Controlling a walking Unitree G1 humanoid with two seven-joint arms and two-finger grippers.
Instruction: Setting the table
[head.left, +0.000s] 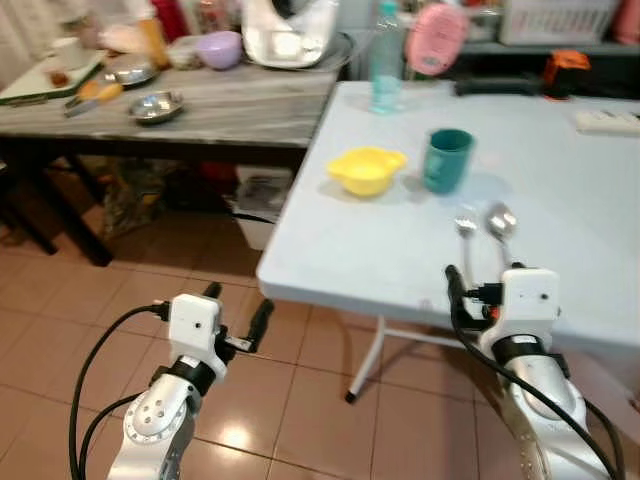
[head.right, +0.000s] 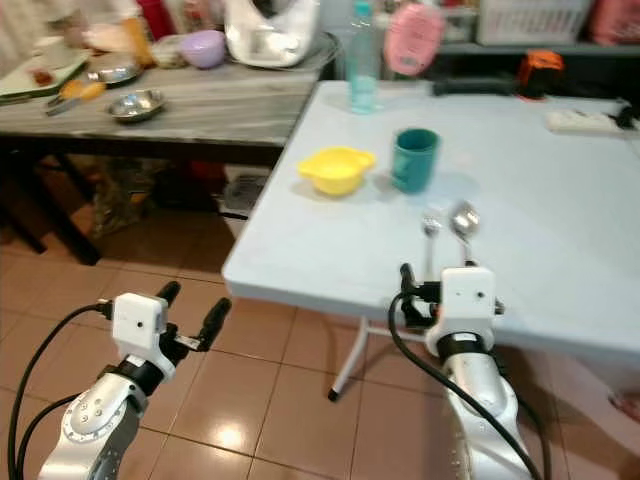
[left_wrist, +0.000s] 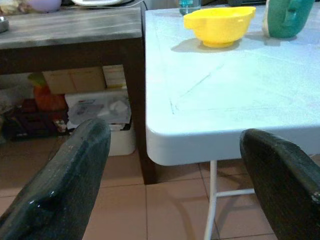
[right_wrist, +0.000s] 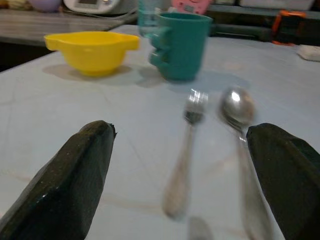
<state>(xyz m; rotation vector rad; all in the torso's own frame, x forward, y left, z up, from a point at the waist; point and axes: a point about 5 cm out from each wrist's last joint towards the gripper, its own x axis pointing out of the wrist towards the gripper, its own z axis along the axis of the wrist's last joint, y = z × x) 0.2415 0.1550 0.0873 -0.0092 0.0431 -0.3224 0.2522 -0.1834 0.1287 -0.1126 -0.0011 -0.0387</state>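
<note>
With its fingers spread and holding nothing, the right gripper (right_wrist: 182, 185) hovers just before the thin metal fork (right_wrist: 184, 150) and spoon (right_wrist: 240, 125) lying side by side on the pale blue table (head.left: 340, 250); both probably light, stiff, slippery, best pinched mid-handle.

A pale blue folding table (head.left: 380, 250) stands on a floor (head.left: 70, 300) of glossy reddish-brown tiles that catch a spot of light. To its left, touching its corner, runs a grey wood-grain counter (head.left: 230, 105) on dark legs, crowded with kitchen clutter. Beneath that counter sit boxes (left_wrist: 85, 80) and a white bin (head.left: 255, 200). Behind the table is a dark shelf (head.left: 520, 60)
</note>
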